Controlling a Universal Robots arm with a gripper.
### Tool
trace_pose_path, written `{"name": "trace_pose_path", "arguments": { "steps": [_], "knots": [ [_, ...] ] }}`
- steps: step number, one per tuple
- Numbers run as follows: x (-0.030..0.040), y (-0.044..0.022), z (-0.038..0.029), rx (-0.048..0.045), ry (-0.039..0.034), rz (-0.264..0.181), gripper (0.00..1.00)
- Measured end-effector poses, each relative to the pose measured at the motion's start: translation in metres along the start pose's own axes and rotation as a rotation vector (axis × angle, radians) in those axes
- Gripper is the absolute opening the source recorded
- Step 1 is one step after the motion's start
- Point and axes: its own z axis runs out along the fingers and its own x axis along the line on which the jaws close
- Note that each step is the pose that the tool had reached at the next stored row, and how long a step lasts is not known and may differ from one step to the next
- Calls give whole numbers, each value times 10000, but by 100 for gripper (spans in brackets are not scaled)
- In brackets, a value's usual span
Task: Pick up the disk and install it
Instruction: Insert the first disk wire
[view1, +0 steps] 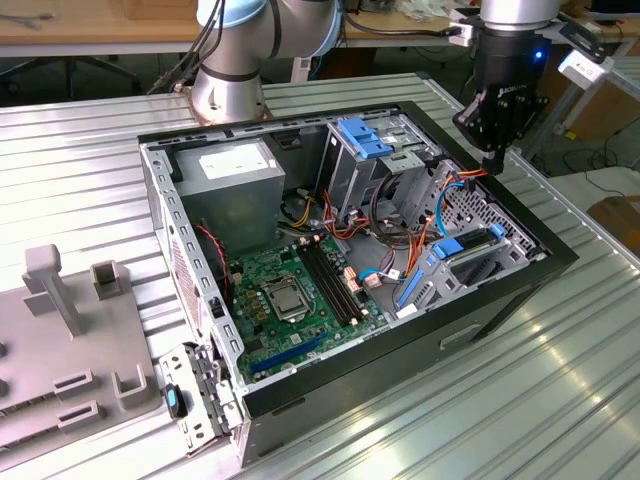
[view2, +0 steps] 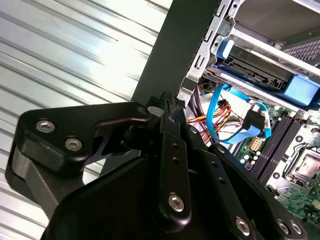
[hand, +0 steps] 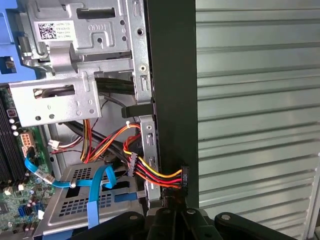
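The disk (view2: 252, 72), dark with bright blue rails, lies slid into a metal bay inside the open computer case (view1: 300, 395). In the exterior view the disk (view1: 470, 255) sits low at the case's right end. My gripper (view1: 493, 162) hangs over the case's black rim at the exterior view's right, above and apart from the disk. Its fingers (view2: 170, 125) are closed on a black connector. In the first wrist view this connector is seen with red, yellow and orange wires.
A tall metal drive cage (view1: 365, 150) with blue tabs and a grey power-supply box (view1: 235, 180) stand at the case's far side. Blue data cables (view2: 235, 117) and wire bundles cross the inside above the green motherboard (view1: 290, 290). A grey fixture (view1: 60, 350) lies on the ribbed metal table (view1: 520, 400).
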Motion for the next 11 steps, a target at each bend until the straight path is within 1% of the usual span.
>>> {"name": "trace_pose_path", "arguments": {
  "steps": [2, 3, 4, 6, 8, 11],
  "knots": [
    [0, 0, 0, 0, 0, 0, 11],
    [0, 6, -2, 0, 0, 2, 18],
    [2, 34, -10, 6, 4, 14, 18],
    [2, 60, -18, 20, 12, 41, 18],
    [-19, 76, -18, 54, 40, 140, 18],
    [-52, 88, -13, 133, 112, 381, 18]
  ]
}}
